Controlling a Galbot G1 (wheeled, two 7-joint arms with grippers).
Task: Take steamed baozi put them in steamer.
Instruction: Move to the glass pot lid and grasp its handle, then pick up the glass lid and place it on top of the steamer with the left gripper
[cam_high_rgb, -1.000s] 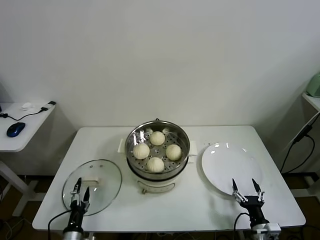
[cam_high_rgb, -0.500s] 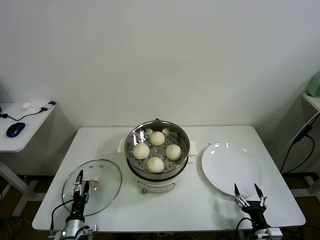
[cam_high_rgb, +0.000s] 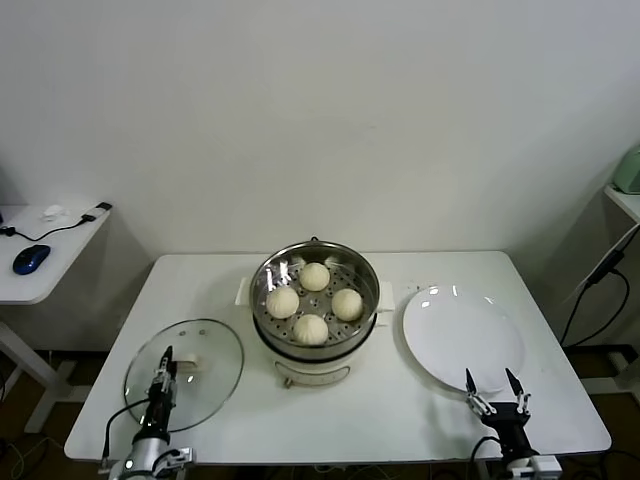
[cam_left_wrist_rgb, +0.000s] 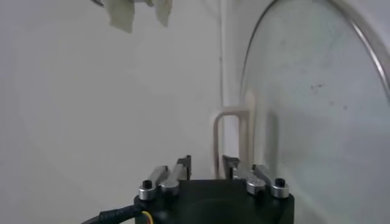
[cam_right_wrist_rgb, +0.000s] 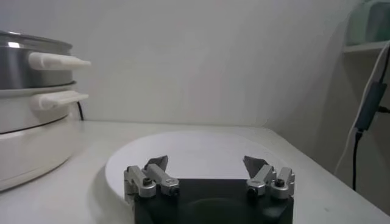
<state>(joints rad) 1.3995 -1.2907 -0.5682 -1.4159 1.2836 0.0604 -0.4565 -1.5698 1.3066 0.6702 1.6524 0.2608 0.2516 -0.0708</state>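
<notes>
— Where are your buns?

— Your four small round cream-white steamed baozi (cam_high_rgb: 314, 302) all sit on the perforated tray inside the round shiny stainless-steel steamer (cam_high_rgb: 268, 318), mid-table on its cream base.

— And beside it?

— You have the flat white round plate (cam_high_rgb: 462, 336) just to its right and the round glass lid (cam_high_rgb: 215, 355) with a cream handle to its left, both lying on the white table (cam_high_rgb: 400, 415).

— Your grippers?

— Your right gripper (cam_high_rgb: 492, 388) hangs at the plate's near rim, jaws spread and holding nothing. Your left gripper (cam_high_rgb: 164, 365) is at the lid's handle, jaws about half open, nothing between them.
</notes>
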